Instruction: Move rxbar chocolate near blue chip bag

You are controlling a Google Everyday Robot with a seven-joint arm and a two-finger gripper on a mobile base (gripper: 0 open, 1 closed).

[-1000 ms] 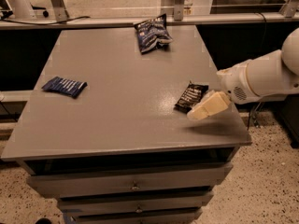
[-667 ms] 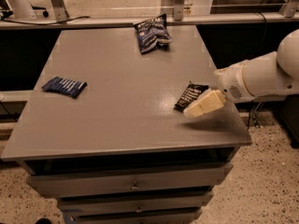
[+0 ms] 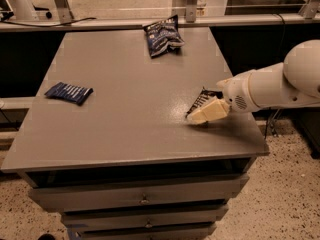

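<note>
The rxbar chocolate (image 3: 201, 100) is a small flat black wrapper with white lettering, lying on the right part of the grey table (image 3: 125, 114). My gripper (image 3: 199, 117) comes in from the right on a white arm and sits low over the bar's near end, covering part of it. The blue chip bag (image 3: 162, 36) is a puffy dark blue packet at the table's far edge, well beyond the bar and a little to its left.
A flat blue bar wrapper with white stripes (image 3: 69, 92) lies at the table's left side. Drawers (image 3: 142, 200) are below the tabletop. The table's right edge runs close to the gripper. Metal frame legs stand behind the table.
The gripper has moved slightly left and down onto the near end of the rxbar chocolate. The bar and the other packets have not shifted.
</note>
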